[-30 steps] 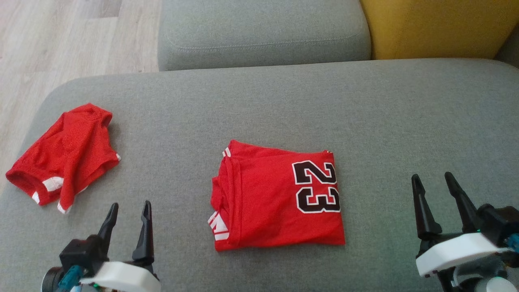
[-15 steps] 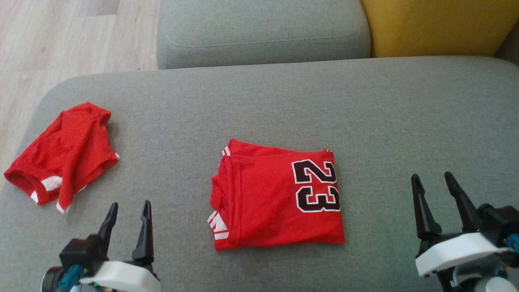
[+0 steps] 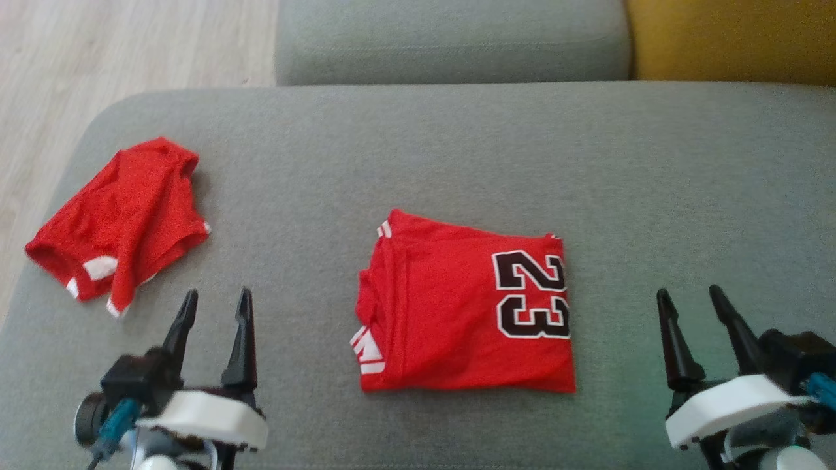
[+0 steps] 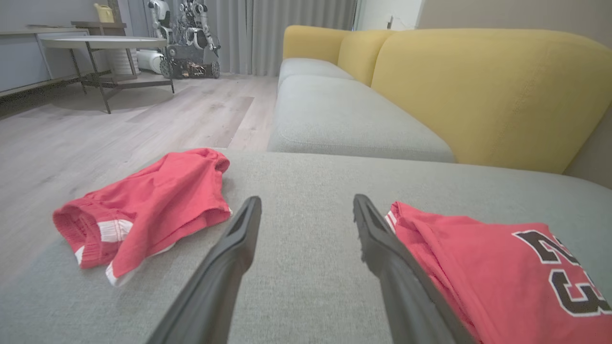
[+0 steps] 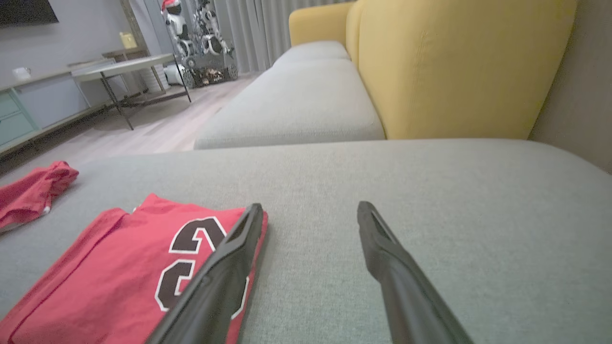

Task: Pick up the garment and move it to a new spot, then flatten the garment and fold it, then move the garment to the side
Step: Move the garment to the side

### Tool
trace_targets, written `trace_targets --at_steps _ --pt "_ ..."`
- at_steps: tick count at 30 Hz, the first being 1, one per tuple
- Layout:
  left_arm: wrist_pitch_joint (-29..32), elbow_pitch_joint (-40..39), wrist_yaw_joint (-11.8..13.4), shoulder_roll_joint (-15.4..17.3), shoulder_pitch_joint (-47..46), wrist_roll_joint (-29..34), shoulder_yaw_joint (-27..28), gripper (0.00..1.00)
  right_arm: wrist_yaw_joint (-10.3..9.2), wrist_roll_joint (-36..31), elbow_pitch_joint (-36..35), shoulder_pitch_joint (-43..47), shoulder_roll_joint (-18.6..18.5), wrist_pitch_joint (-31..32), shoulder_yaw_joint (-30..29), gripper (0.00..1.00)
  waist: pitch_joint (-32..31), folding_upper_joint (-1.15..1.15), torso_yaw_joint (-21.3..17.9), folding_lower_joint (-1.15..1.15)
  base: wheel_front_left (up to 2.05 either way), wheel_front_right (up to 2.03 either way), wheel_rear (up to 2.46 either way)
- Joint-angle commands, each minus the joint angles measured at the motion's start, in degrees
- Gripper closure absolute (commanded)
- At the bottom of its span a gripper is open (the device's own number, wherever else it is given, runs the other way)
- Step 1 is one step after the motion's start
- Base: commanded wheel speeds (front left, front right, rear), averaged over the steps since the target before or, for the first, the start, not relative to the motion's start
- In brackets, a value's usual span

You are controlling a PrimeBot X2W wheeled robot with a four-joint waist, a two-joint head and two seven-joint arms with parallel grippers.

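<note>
A red garment, a jersey (image 3: 457, 313) printed with 23, lies folded into a flat rectangle in the middle of the grey sofa cushion (image 3: 418, 150). A second red garment, shorts (image 3: 124, 215) with white trim, lies crumpled near the cushion's left end. My left gripper (image 3: 217, 295) hovers open between the two, nothing in it; the left wrist view has the shorts (image 4: 158, 200) left of that gripper (image 4: 307, 200) and the jersey (image 4: 478, 267) to its right. My right gripper (image 3: 689, 292) is open over bare cushion right of the jersey (image 5: 110, 277), which that gripper (image 5: 311, 206) borders with its left finger.
A second grey seat cushion (image 3: 450, 39) and a yellow backrest (image 3: 731, 39) lie beyond. Wooden floor (image 3: 130, 46) drops off past the cushion's left edge. Across the room stand a table (image 4: 105, 45) and another robot (image 4: 186, 28).
The whole head picture has shifted, so the camera moved. Both garments lie as before on the cushion, and both grippers stay open but have begun to move.
</note>
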Motion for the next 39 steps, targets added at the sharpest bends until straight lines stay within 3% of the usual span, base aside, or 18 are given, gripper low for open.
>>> trace_targets --at_steps 1,12,20,21,30,39 --pt "-0.9 -2.3 0.0 0.1 -4.3 -0.2 1.4 0.0 -0.04 0.1 -0.5 -3.5 -1.1 0.4 1.5 0.0 1.8 0.0 2.2 0.0 0.0 0.0 0.0" --pt "-3.8 1.2 -1.4 -2.0 -11.3 -1.1 -0.6 0.0 -0.04 1.9 13.6 -9.2 -1.5 0.7 4.8 0.0 6.6 0.0 9.4 0.0 0.0 0.0 0.0" --pt "-4.7 3.4 -1.8 -3.0 -13.3 -1.2 -0.9 0.0 -0.04 2.4 25.5 -13.7 -1.3 4.1 5.0 0.0 7.6 0.0 12.0 0.0 0.0 0.0 0.0" --pt "-4.7 3.5 -1.8 -3.2 -13.5 -1.2 -0.8 0.0 -0.04 2.7 26.9 -14.2 -1.1 5.1 5.1 1.0 7.8 0.0 11.9 0.0 0.0 0.0 0.0" --pt "-4.8 2.0 -2.4 -3.6 -14.1 -0.1 0.2 0.0 -0.04 2.8 25.4 -17.2 -2.1 4.2 8.0 1.0 9.2 0.0 7.5 0.0 0.0 0.0 0.0" --pt "-4.8 0.4 -3.5 -3.5 -15.0 1.2 0.9 0.0 -0.04 3.7 22.3 -21.8 -6.0 2.9 14.9 1.0 11.1 0.0 -2.6 0.0 0.0 0.0 0.0"
